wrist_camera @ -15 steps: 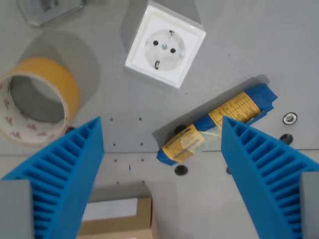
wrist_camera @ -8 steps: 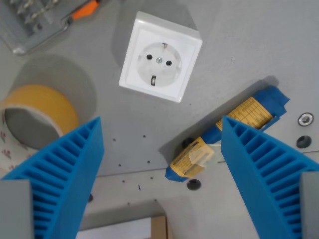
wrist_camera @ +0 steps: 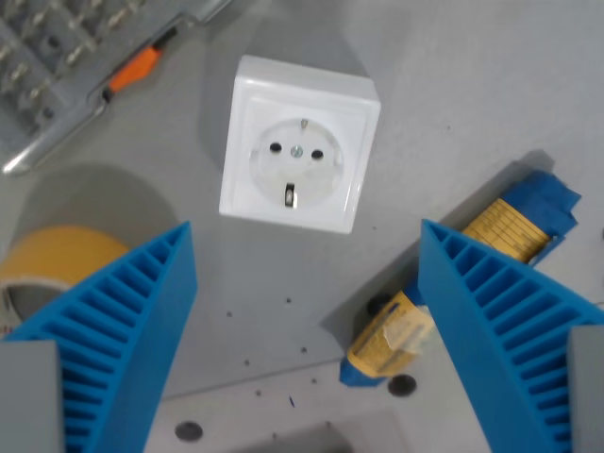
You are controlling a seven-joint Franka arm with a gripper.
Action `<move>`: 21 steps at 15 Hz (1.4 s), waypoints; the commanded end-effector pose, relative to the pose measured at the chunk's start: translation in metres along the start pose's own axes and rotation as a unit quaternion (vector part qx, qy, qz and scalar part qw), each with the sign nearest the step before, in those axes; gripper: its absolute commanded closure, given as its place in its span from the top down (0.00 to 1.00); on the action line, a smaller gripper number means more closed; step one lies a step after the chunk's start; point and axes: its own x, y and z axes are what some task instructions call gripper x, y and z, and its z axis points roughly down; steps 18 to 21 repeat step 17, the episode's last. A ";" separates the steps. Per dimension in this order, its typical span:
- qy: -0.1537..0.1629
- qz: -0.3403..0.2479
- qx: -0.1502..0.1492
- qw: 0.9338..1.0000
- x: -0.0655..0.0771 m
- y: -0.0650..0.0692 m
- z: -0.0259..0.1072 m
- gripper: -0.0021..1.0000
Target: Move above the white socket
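Ahead of the pincer (wrist_camera: 304, 283), toward the top of the wrist view, the white socket (wrist_camera: 298, 143) sits flat on the grey table (wrist_camera: 453, 85), roughly centred between the two blue fingers (wrist_camera: 113, 340). Those fingers are spread wide and hold nothing, touching neither the socket nor the yellow-and-blue roll (wrist_camera: 453, 274) beside the wrist view's right finger.

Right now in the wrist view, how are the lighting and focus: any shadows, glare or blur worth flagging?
Wrist view: even, soft light, no glare; the white socket is sharp and casts a soft shadow toward the top; the tape roll throws a round shadow above it; the blue fingers of the open gripper look slightly soft, being close to the lens.
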 end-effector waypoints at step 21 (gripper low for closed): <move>0.030 0.094 0.023 0.995 0.010 0.002 0.039 1.00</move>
